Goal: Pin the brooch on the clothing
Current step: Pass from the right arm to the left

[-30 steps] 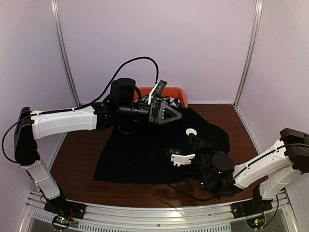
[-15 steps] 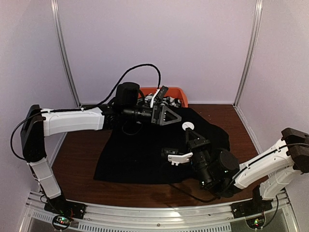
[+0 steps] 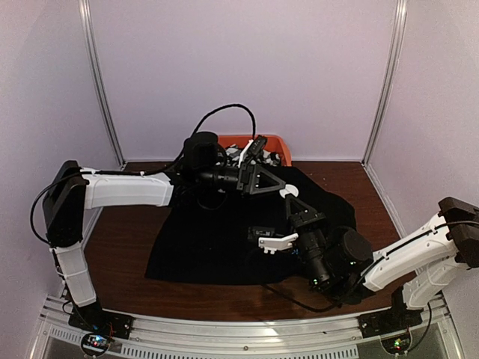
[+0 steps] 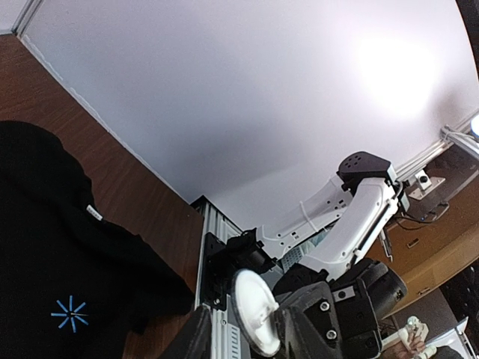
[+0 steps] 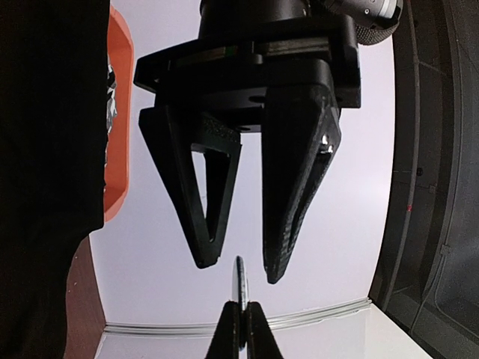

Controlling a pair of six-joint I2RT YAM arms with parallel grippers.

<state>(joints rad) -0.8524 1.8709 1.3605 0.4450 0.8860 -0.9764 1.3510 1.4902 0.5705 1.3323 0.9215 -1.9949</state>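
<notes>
The brooch (image 3: 288,193) is a white disc held up over the black clothing (image 3: 209,239) by my right gripper (image 3: 291,200), which is shut on its lower edge. In the right wrist view the brooch (image 5: 239,280) shows edge-on between my own pinched fingertips (image 5: 228,329). My left gripper (image 5: 239,269) reaches in from the left with one finger on each side of the disc's top. Both fingers stand a small gap off it. The left wrist view shows the brooch (image 4: 254,310) between its jaws. It also shows the clothing's light-blue starburst (image 4: 70,314) and white tag (image 4: 93,213).
An orange bin (image 3: 278,142) with black-and-white patterned fabrics (image 3: 262,155) stands at the back, just behind the left gripper. The clothing lies flat on the brown table (image 3: 120,239). White walls and metal posts close in the table at the back and sides.
My left arm has reached further right, bringing its fingers around the brooch, and its jaws have narrowed. The right gripper has shifted the brooch slightly up and left.
</notes>
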